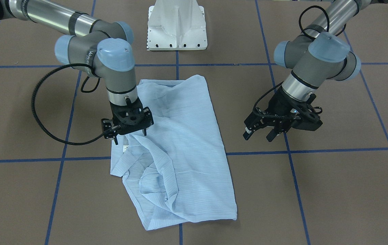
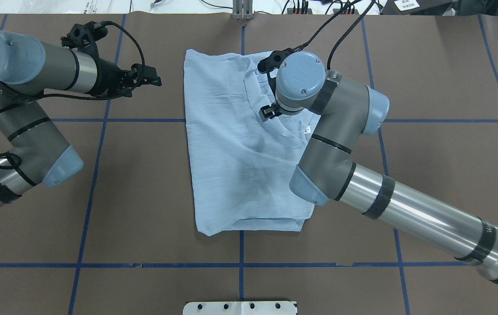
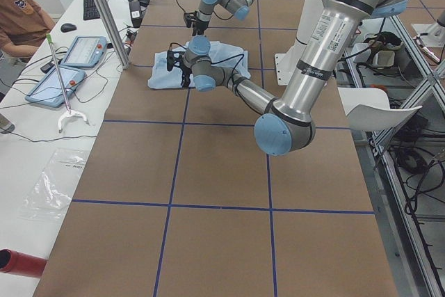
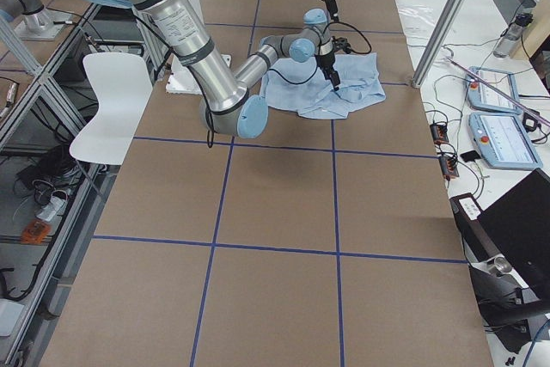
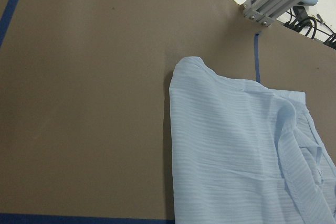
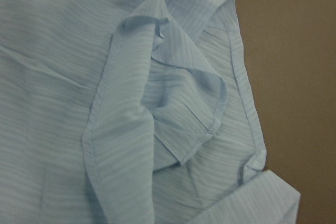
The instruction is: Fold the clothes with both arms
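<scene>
Shirt point(image 1: 187, 136) beneath right tool point(image 1: 129, 134), left tool point(image 1: 258, 136) well apart beside it

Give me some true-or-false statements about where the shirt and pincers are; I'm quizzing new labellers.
1. The left pincer grips the shirt. False: it stands open over bare table, apart from the cloth.
2. The right pincer is above the shirt's collar end. True.
3. Both sleeves lie spread out sideways. False: the shirt is gathered into a rough rectangle.
4. The shirt lies wholly on the table. True.
</scene>
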Robot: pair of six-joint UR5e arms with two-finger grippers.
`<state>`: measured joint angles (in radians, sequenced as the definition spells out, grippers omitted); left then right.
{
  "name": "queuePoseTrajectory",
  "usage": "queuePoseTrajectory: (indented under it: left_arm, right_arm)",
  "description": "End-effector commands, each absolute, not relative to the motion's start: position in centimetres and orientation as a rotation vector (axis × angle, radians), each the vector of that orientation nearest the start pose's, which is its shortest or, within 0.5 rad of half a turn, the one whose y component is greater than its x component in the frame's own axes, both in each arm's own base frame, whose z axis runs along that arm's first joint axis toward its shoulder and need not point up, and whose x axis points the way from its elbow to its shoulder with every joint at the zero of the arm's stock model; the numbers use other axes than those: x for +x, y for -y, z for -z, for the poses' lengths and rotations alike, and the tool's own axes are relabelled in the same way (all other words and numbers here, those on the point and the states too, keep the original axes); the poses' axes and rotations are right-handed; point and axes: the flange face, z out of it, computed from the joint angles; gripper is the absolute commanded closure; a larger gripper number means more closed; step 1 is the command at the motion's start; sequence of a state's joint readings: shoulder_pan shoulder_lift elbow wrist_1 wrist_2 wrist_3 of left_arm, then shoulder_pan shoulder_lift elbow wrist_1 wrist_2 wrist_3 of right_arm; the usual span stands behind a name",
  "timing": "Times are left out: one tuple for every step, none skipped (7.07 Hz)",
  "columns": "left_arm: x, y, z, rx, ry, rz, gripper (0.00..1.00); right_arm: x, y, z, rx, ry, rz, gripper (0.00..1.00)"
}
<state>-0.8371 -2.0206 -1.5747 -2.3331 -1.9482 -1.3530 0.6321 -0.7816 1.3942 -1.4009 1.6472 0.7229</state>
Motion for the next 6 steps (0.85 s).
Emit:
queuePoseTrajectory:
  left_arm:
    - [37.1,55.5,-31.9,0.312,-1.197,0.312,0.0]
    - [37.1,55.5,-32.1,0.31,-1.195,0.313,0.0]
    - [37.1,55.5,-32.3,0.308,-1.191,0.312,0.0]
    - [37.3,55.7,-32.8,0.302,-1.183,0.316,0.0]
    - [37.5,55.8,-33.1,0.299,-1.177,0.316,0.0]
    - [37.4,55.8,-33.0,0.303,-1.185,0.315,0.0]
  right_arm:
    - [-57.9,57.7,-22.4,0.513,0.654,0.21,0.0]
    - [-59.1,57.0,-23.3,0.525,0.623,0.214,0.0]
    - [-59.9,56.8,-23.1,0.531,0.612,0.216,0.0]
    - [-60.9,56.0,-24.0,0.521,0.601,0.231,0.0]
    - [-61.3,55.8,-24.4,0.523,0.589,0.232,0.0]
    - [-61.5,55.9,-24.9,0.522,0.575,0.232,0.0]
